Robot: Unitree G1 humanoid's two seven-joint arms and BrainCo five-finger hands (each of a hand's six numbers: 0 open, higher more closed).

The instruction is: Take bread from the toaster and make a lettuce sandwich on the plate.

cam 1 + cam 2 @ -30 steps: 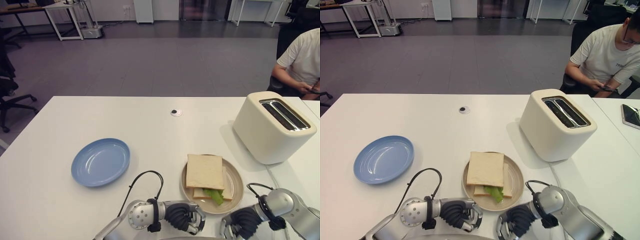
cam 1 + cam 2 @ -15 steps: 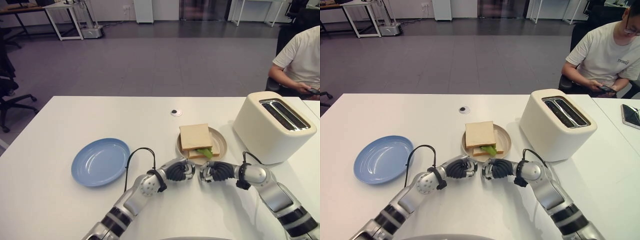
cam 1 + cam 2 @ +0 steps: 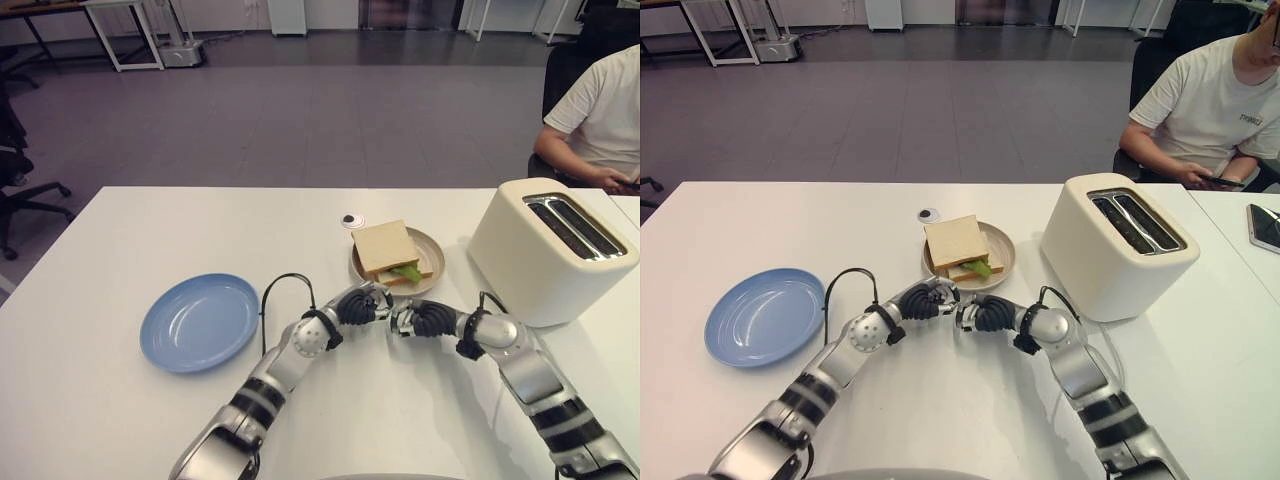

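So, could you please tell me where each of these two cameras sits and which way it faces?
Left eye view: on the robot's head, facing forward and down at the table; left robot hand and right robot hand show, with their arms.
Right eye view: same head, slightly to the right, same facing; both arms show.
Shared: sandwich, toaster, blue plate.

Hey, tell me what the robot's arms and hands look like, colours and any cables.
The left arm and right arm are built from silver metal segments with black bands, and each ends in a rounded silver wrist joint. The left robot hand and right robot hand have dark ribbed fingers with silvery metal parts. A thin black cable loops out at each wrist.
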